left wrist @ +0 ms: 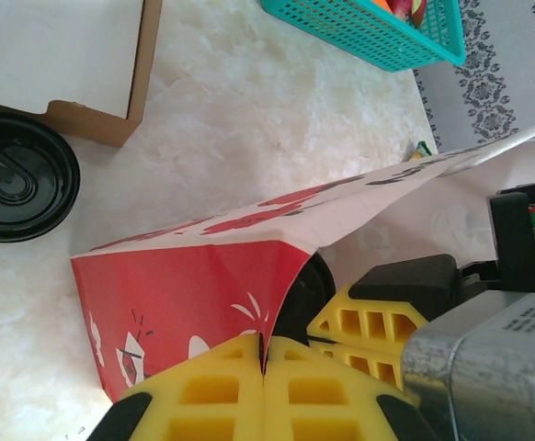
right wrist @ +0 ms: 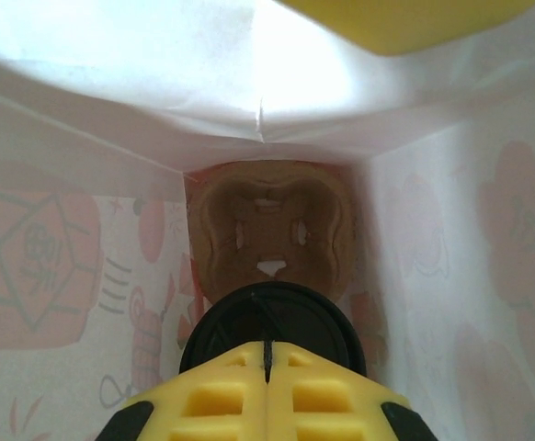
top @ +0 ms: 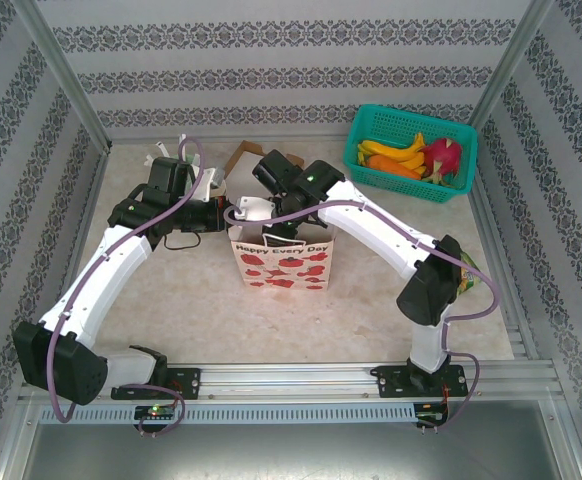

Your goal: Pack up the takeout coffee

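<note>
The paper bag (top: 281, 262) read "Happy Every Day" above red prints. The left gripper (left wrist: 263, 347), with ribbed yellow fingers, was clenched on the bag's creased rim. Inside the bag, the right gripper (right wrist: 267, 347) pinched the coffee (right wrist: 277, 312) by its glossy round black lid. Beyond, at the bag's bottom, lay a moulded brown pulp carrier (right wrist: 269, 230).

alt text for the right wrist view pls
Inside a white paper bag, the right gripper has its yellow fingers shut, with the round black lid of the takeout coffee just past them. A brown pulp cup carrier sits at the far end of the bag.
</note>
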Robot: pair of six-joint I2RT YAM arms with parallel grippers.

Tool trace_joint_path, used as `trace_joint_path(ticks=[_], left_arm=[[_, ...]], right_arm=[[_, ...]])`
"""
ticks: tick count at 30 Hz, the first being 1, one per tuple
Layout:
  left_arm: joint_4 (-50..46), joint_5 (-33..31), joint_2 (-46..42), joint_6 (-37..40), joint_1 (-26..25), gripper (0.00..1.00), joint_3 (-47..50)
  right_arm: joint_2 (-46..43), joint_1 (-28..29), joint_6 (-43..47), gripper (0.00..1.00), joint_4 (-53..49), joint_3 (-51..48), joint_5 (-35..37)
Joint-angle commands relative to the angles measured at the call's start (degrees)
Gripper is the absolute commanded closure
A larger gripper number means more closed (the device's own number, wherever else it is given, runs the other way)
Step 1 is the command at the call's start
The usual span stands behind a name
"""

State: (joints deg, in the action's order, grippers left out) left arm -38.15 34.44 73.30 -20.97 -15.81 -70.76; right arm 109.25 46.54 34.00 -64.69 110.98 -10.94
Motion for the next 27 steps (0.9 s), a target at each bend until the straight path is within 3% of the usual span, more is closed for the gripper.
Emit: trace_joint_path(ticks=[1,14,27], left_arm=[[0.1,0.6,-0.4,0.1,-0.9,1.0,-2.5],[1.8,0.6,-0.5,-0.4,-0.8,1.0,-2.7],[2.7,0.5,-0.4,-0.5,-0.9,1.0,-2.6]], right_arm=[[2.6,0.0,3.6,1.0,-1.5,-1.3,-0.1],[2.8,-0.1,4.2,1.0,-2.5,-3.1,-3.8],[8.2,-1.2,5.0,1.0,0.6,-3.6,1.9]])
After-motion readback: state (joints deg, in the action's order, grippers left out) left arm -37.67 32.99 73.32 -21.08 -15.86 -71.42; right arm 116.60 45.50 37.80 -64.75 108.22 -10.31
